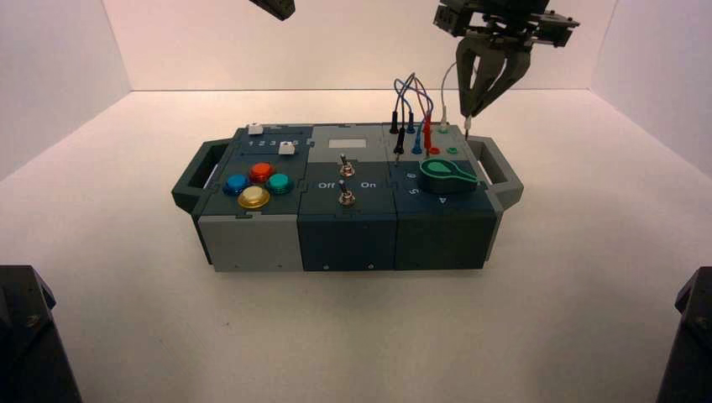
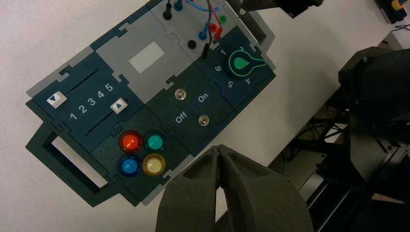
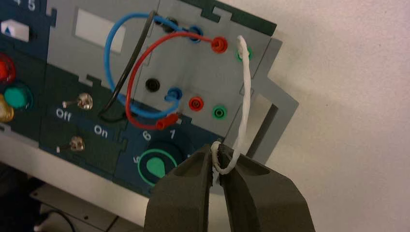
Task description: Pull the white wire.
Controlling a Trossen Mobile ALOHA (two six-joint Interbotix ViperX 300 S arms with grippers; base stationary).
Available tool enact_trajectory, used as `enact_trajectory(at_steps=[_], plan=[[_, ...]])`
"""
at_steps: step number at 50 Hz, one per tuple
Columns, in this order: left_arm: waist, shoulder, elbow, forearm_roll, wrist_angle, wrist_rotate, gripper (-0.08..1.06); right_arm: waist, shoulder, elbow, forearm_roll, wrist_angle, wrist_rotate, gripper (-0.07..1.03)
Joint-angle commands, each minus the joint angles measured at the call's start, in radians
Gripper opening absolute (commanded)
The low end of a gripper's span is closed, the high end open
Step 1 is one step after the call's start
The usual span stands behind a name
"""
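White wire [image 3: 245, 96] ends, on one side, in the green socket [image 3: 243, 53] by your box's far right corner, and on the other it is in your right gripper [image 3: 220, 151], over the right edge. You have the fingers closed on that end, with the cable looping between them. Left of it, a tangle of blue wire [image 3: 110, 53], red wire [image 3: 145, 55] and black wire [image 3: 133, 67] rises over the grey socket panel [image 3: 157, 58]; mind those arches if you swing that way. You've also got the red plug [image 3: 167, 122] and the black plug [image 1: 398, 143] near the panel's edge, toward the dark knob [image 3: 157, 164] with its green pointer. The grey handle [image 3: 285, 104] juts from the right edge, close under your grip. Farther left, toward the near edge, sit two metal toggle switches [image 3: 85, 101], then four coloured buttons [image 2: 130, 141]; two white sliders [image 2: 57, 99] lie behind the buttons. Your left gripper [image 2: 218, 147] waits raised over on the left, its fingers together. As for the cable itself, you can see it's thin and matte white, bowed in a long curve, with a pale, slim plug at the gripped end.
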Motion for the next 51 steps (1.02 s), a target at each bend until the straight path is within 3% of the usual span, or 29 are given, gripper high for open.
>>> enact_trajectory(at_steps=[1,6,9,15,17,33,51], plan=[[-0.003,-0.006,-0.014,0.002,-0.005,0.008,-0.03,0.006,-0.043,-0.020,-0.014,0.037,-0.017,0.00],[-0.003,-0.008,-0.014,0.002,-0.003,0.008,-0.03,0.006,-0.051,-0.025,-0.035,0.080,-0.025,0.12],[-0.003,-0.009,-0.014,0.002,0.002,0.009,-0.03,0.006,-0.057,-0.025,-0.046,0.103,-0.026,0.26],[-0.003,-0.011,-0.015,0.002,0.005,0.008,-0.03,0.002,-0.080,-0.021,-0.066,0.155,-0.025,0.67],[-0.003,-0.011,-0.017,0.003,0.005,0.008,-0.03,0.000,-0.094,-0.020,-0.075,0.164,-0.026,0.74],[-0.002,0.002,-0.018,0.011,-0.006,0.008,-0.03,0.002,-0.170,-0.018,-0.094,0.153,-0.038,0.74],[0.011,0.008,-0.028,0.015,-0.014,0.008,-0.03,0.002,-0.184,-0.014,-0.074,0.110,-0.037,0.74]])
